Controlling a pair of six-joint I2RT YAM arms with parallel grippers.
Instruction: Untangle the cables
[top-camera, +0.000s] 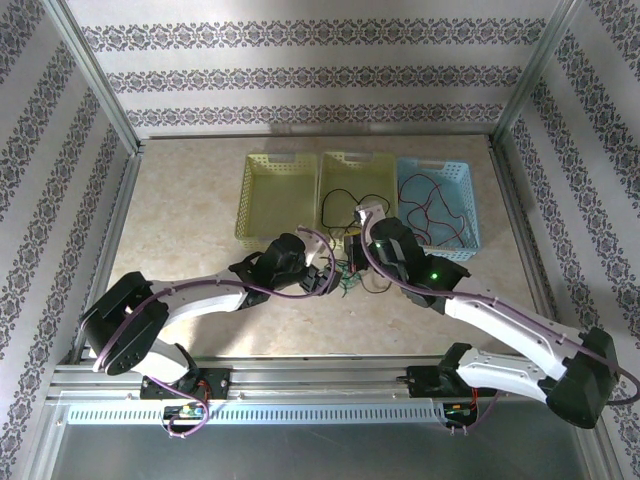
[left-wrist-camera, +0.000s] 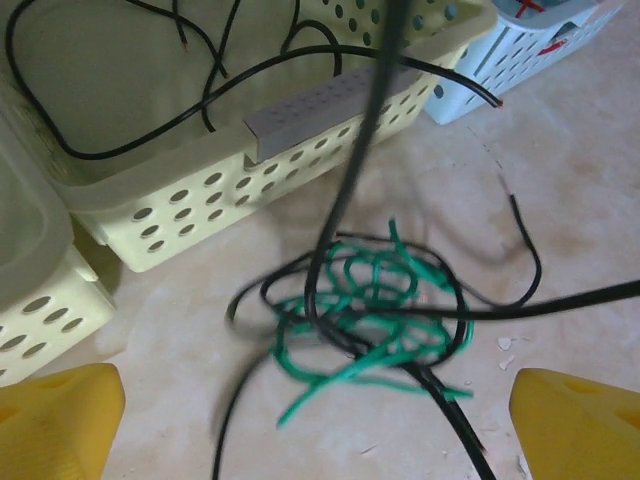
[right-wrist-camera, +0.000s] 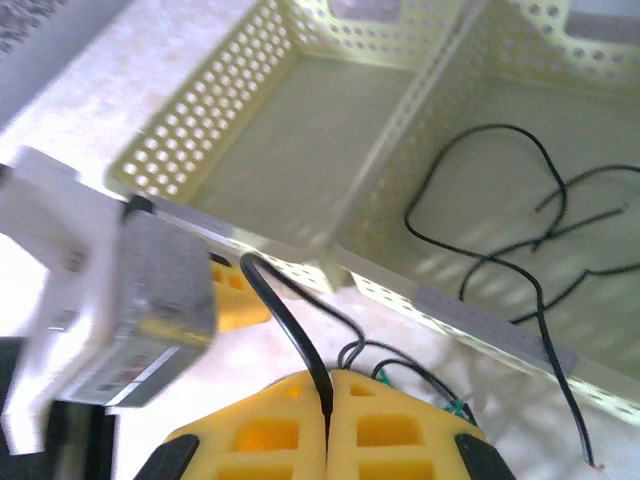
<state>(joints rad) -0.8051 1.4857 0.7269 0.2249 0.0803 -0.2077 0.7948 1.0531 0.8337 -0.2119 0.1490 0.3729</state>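
Note:
A tangle of green and black cables (left-wrist-camera: 375, 310) lies on the table in front of the baskets, between and beyond my left gripper's (left-wrist-camera: 315, 430) yellow fingertips (left-wrist-camera: 55, 420), which stand wide apart and hold nothing. One black cable (right-wrist-camera: 290, 320) rises from the tangle (top-camera: 352, 285) into my right gripper (right-wrist-camera: 328, 410), whose pads are shut on it above the table. In the top view the left gripper (top-camera: 335, 278) and the right gripper (top-camera: 356, 240) hang close together by the baskets' front. Another black cable (right-wrist-camera: 520, 250) lies in the middle yellow basket (top-camera: 332, 205). Red cables (top-camera: 440, 210) lie in the blue basket (top-camera: 470, 220).
Three baskets stand side by side at the back: a left yellow basket (top-camera: 250, 200), the middle yellow one (left-wrist-camera: 200, 200) and the blue one (left-wrist-camera: 520, 50). Metal frame posts and patterned walls close in the table. A black cable end (left-wrist-camera: 470, 85) hangs over the middle basket's rim.

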